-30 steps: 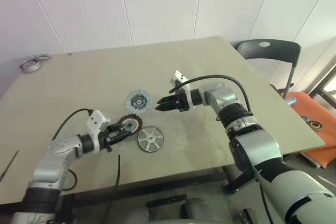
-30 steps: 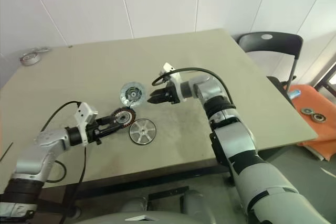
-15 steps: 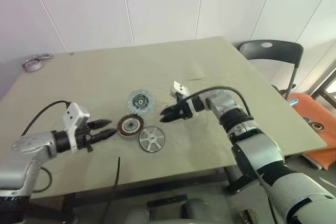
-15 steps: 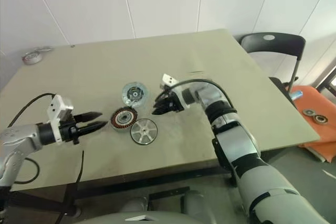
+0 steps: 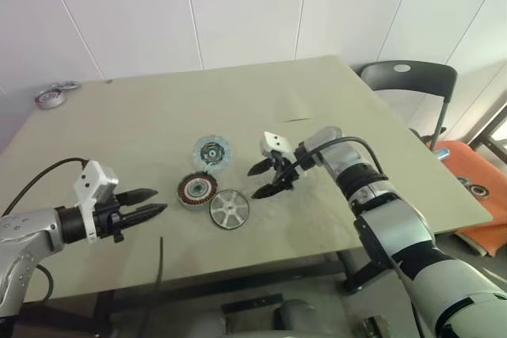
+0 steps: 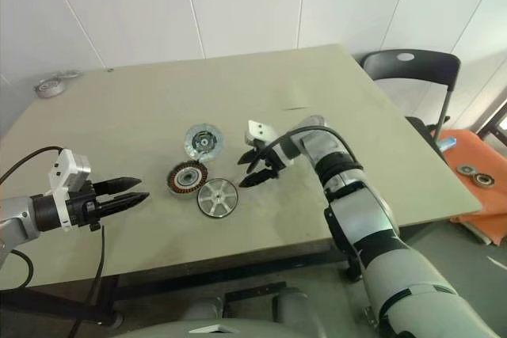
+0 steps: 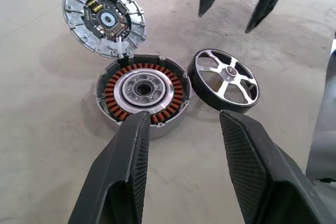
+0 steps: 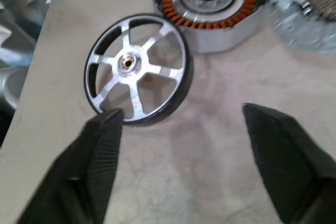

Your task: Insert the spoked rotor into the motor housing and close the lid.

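Nearest the table's front edge, at the robot's left: left gripper [image 5: 150, 203], fingers apart at a moderate gap, empty, hovering level above the table [image 5: 119, 116] and aimed toward the parts, well clear of them. Next, on the tabletop: spoked rotor [image 5: 228, 209], lying flat, six silver spokes and dark rim facing up, untouched. Just beside it, toward the robot's left and slightly farther back: motor housing [image 5: 196, 189], open side up, copper windings ringed around a silver centre, almost touching the rotor. Right gripper [image 5: 263, 180], spread wide, empty, tips angled down just beside the rotor on its right side, not in contact. Behind the housing: toothed grey-green disc [image 5: 211, 150], lying flat, its edge meeting the housing rim. Far left corner of the table: another round silver motor housing with a disc beside it. Beyond the table's right edge: dark chair [image 5: 408, 77].
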